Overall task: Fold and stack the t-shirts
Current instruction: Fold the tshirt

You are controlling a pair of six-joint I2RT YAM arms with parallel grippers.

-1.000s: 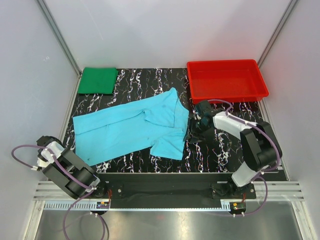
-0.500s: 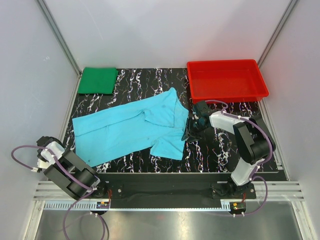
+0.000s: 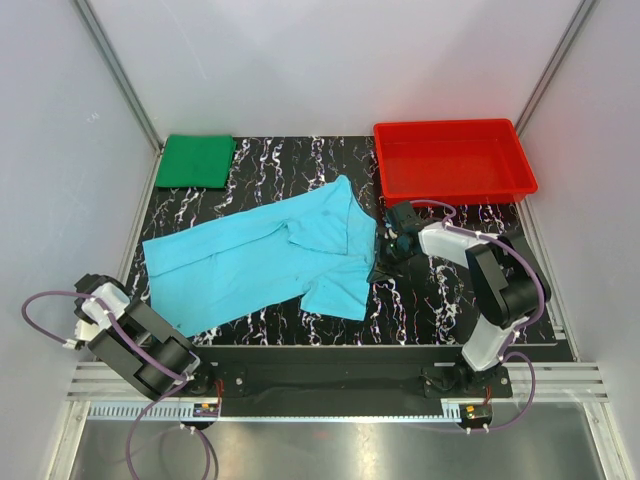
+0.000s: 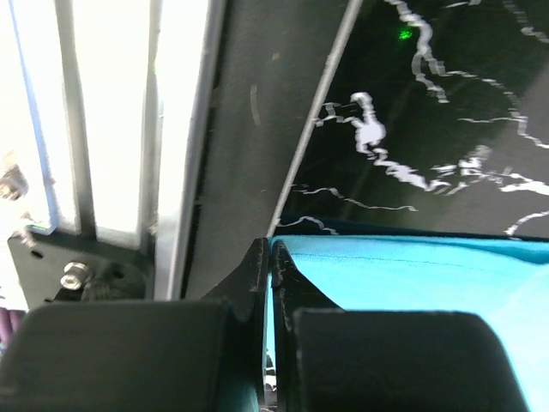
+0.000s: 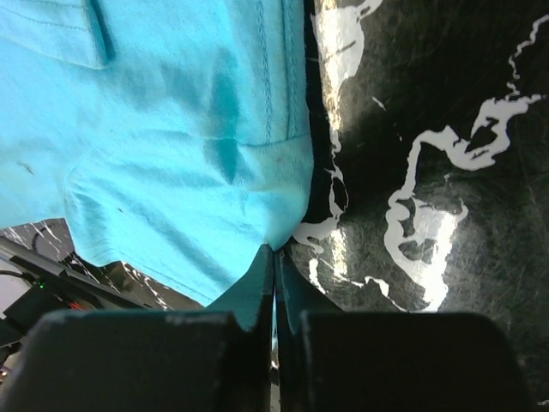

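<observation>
The light cyan-blue t-shirt (image 3: pixel 250 262) lies spread and rumpled in the middle of the counter (image 3: pixel 440 300), with the dark green t-shirt (image 3: pixel 197 160) folded at the far left corner. The right end effector (image 5: pixel 274 255) is pinched shut on the cyan shirt's stitched edge, and the left end effector (image 4: pixel 268 253) is closed beside its hem, grip unclear. Light and limp, the cloth will likely sag, so hems and corners look like the best holds.

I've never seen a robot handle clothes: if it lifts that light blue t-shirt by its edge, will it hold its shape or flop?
Likely floppy: the light blue t-shirt lies flat and creased, and the cloth puckers where the right gripper pinches its edge. Probably light, being thin. It may drag rather than slide cleanly on the table.
</observation>
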